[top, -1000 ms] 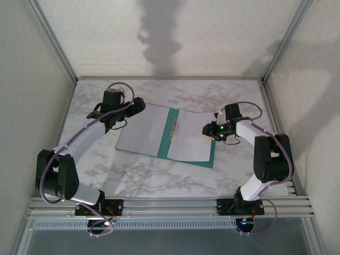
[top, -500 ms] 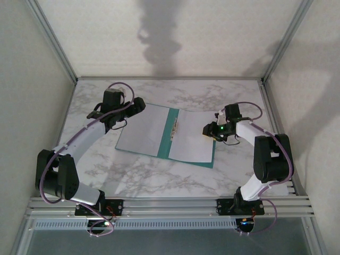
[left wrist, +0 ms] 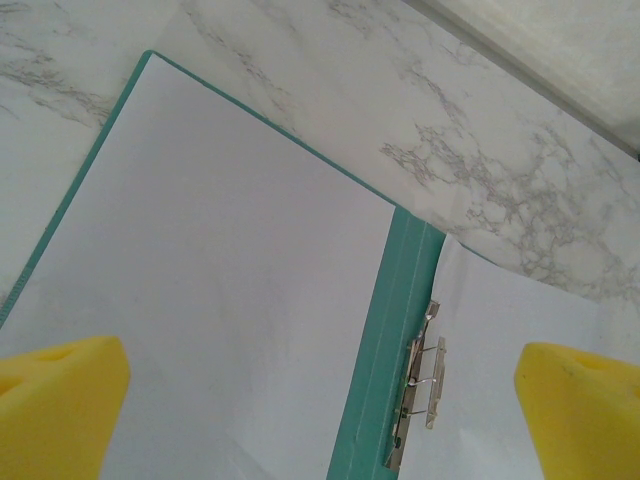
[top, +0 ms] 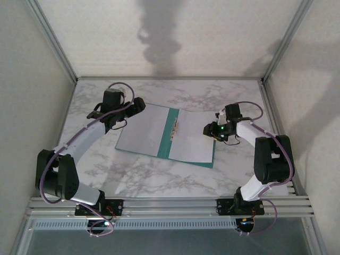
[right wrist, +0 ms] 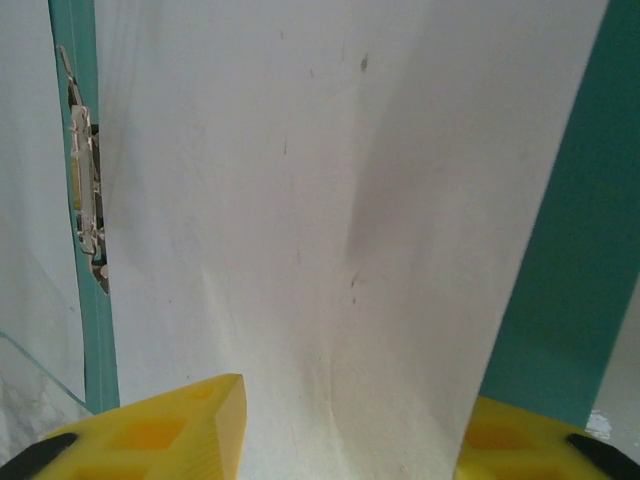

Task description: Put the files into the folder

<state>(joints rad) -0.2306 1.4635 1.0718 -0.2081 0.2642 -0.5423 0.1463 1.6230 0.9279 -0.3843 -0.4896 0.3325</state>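
The grey-veined white marble surface (top: 143, 178) lies bare in a broad near strip between the arm bases and the open, flat teal-green card folder (top: 173, 133), and in a narrower strip beyond it. The left end effector (top: 139, 104) crowds the folder's far-left corner, and the right end effector (top: 207, 130) its right edge. Three sides are closed by pale enclosure walls (top: 175, 42) on grey metal posts (top: 53, 40).

Teal folder (top: 166, 144) lying open and flat, white files (top: 192, 141) on both leaves, spine bare between
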